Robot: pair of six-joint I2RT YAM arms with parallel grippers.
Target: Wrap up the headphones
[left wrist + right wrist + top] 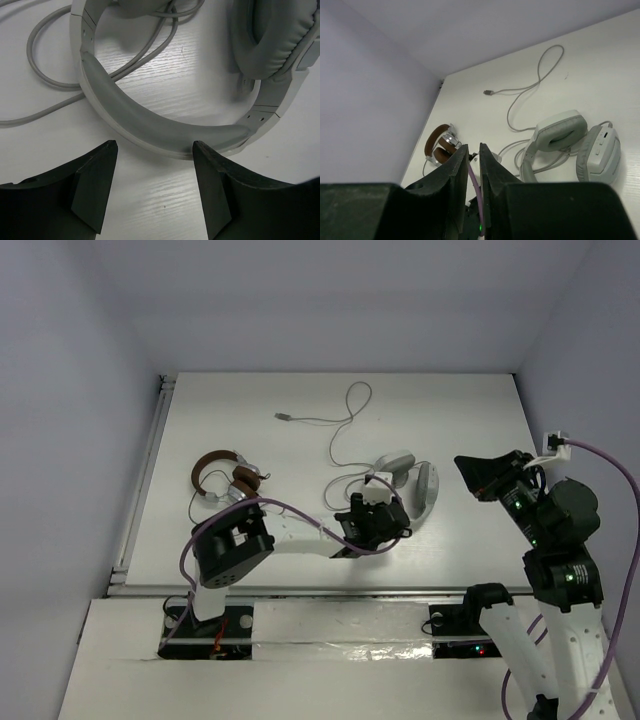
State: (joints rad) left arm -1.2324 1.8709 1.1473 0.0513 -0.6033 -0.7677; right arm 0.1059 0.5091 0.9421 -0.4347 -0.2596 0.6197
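1. The white counter [450, 410] lies in front of me, with walls on three sides.
2. The headphones [410, 480] lie flat around the middle of the counter, a little towards the near edge and right of centre. The two earcups sit side by side on the right side, and the headband [150, 125] curves back towards the near edge.
3. My left gripper [155, 145] hangs right over that headband with its fingers partly open. The tips stand at the outer curve of the band and grip nothing.
4. My right gripper [473, 150] is raised near the right edge, well apart from the headphones. Its fingers are drawn almost together, with only a thin slit between them and nothing in it.
5. The brown headphones [225, 480] lie towards the left edge, apart from my left gripper.
6. The grey cable [345, 425] loops out from the earcups and winds towards the far edge. A few turns of it lie inside the headband's arc.
7. Its plug [284, 417] rests on the counter left of centre, near the far edge.
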